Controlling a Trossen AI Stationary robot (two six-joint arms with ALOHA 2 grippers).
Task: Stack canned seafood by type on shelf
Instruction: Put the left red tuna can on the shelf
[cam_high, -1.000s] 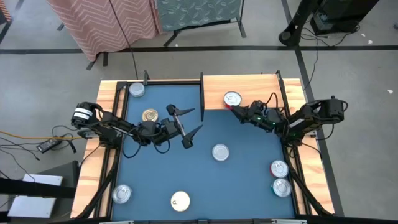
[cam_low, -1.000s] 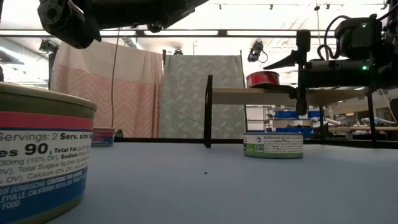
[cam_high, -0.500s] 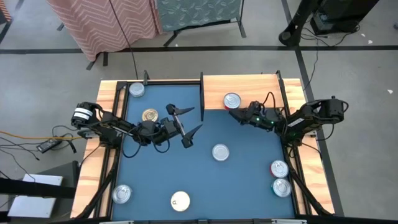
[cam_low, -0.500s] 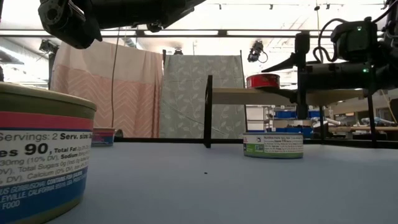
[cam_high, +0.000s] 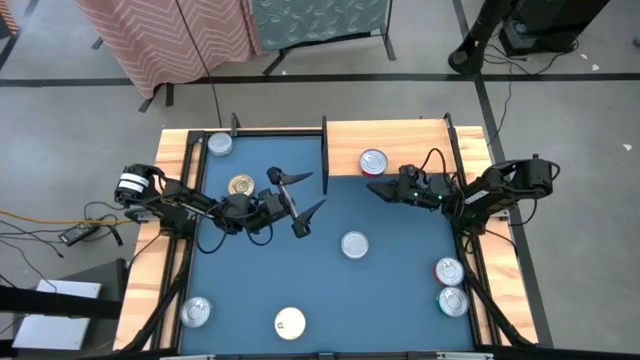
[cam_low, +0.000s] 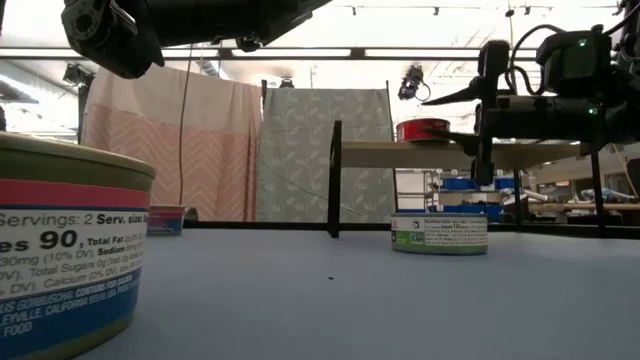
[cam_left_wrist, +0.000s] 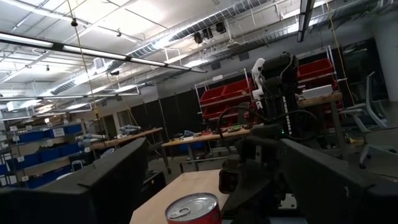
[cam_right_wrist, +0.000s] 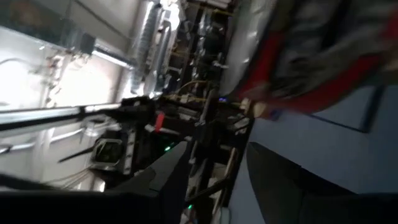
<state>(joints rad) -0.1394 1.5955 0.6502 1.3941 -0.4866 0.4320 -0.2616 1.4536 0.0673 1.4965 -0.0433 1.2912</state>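
A red-sided tin (cam_high: 372, 161) with a silver lid stands upright on the light-wood shelf (cam_high: 412, 140) at the far right; the low view shows this tin (cam_low: 422, 129) on the plank (cam_low: 385, 155). My right gripper (cam_high: 371, 188) hovers just on the tin's near side, level, pointing toward the table's left, fingers apart and with nothing between them. My left gripper (cam_high: 304, 196) hangs open above the table's middle, pointing at the shelf; its wrist view shows the red tin (cam_left_wrist: 194, 210). A gold-lidded tin (cam_high: 241, 185) sits on the table by the left arm.
Loose tins stand on the blue table (cam_high: 390, 290): one silver in the middle (cam_high: 354, 244), two at the right edge (cam_high: 450, 285), one silver (cam_high: 196, 313) and one white (cam_high: 290, 322) near the front, one at the far left corner (cam_high: 219, 145). A dark shelf upright (cam_high: 324, 148) stands mid-table.
My right gripper has turned at the wrist and rolled, and its fingertips have swung from the red tin's edge a little toward the table's near edge. The tin stays upright on the shelf.
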